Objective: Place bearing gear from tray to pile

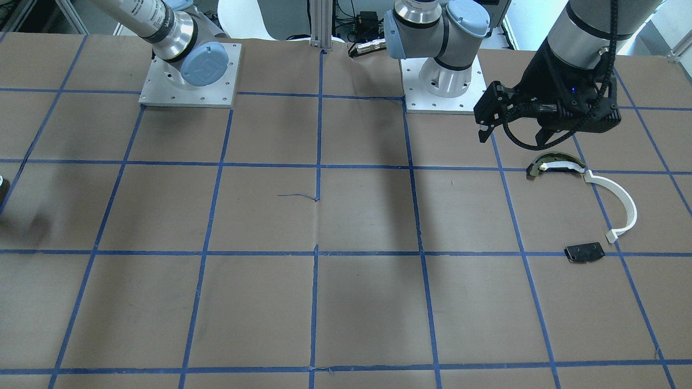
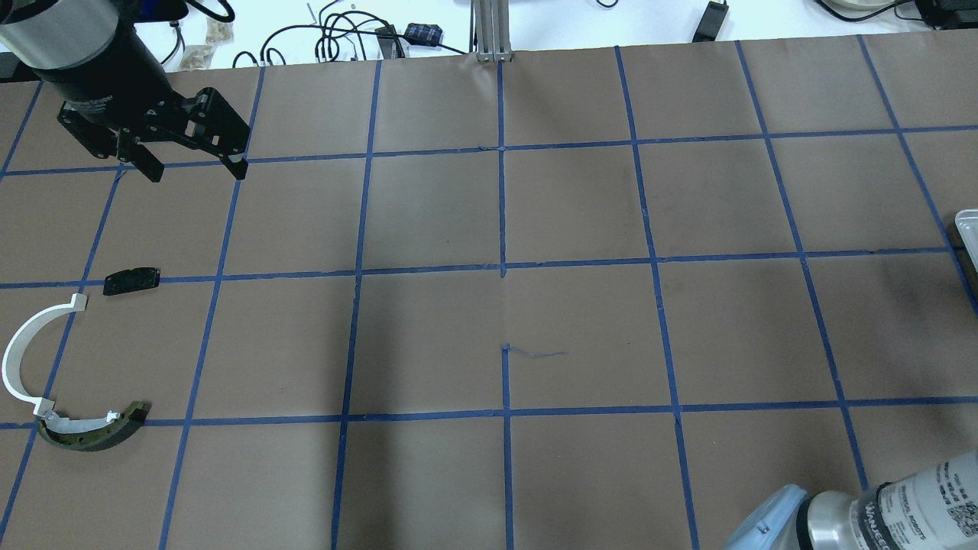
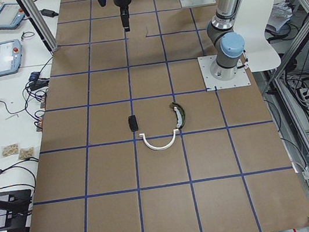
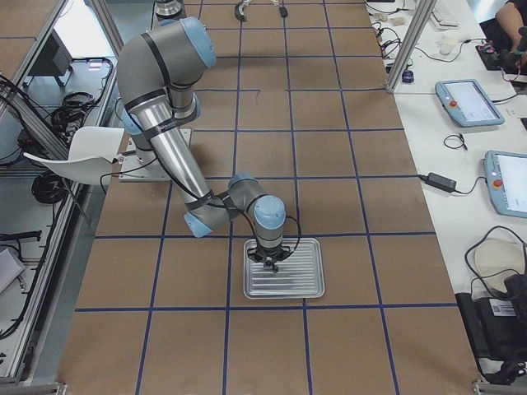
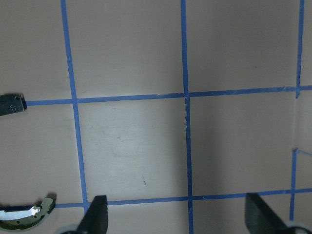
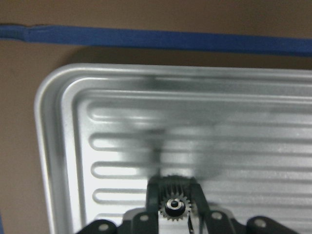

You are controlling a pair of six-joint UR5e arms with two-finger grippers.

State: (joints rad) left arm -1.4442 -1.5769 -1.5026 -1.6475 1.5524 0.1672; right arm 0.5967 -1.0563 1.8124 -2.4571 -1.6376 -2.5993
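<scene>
1. Fingers (image 6: 153,197) of the right gripper (image 6: 174,192) pinch the bearing gear (image 6: 175,205) by its toothed edge, one on each side. I cannot tell whether the gear rests on the tray floor or hangs just above it. The left gripper (image 2: 197,169) has its fingers spread wide with nothing between them.
2. Directly beneath the right fingers lies the tray (image 6: 44,146), the largest thing here, with ribs below them and a raised rim around them. My worry is that a sideways move before a clean lift would catch the gear on a rib or the rim and twist it out of the pinch.
3. Well apart from the right fingers, at the other end of the table (image 2: 581,328), is the pile. It lies off to one side of the left fingers, not beneath them. Its biggest piece is the white arc strip (image 2: 15,359).
4. Touching one end of that arc is the dark curved piece (image 2: 92,434).
5. Lying apart from both is the black plate (image 2: 131,280).
6. Smallest is the gear itself. The hold on its teeth is narrow and the carry is long, so it could slip, and a round part released too high would likely roll. The left gripper hanging near the pile stands clear of my approach.
</scene>
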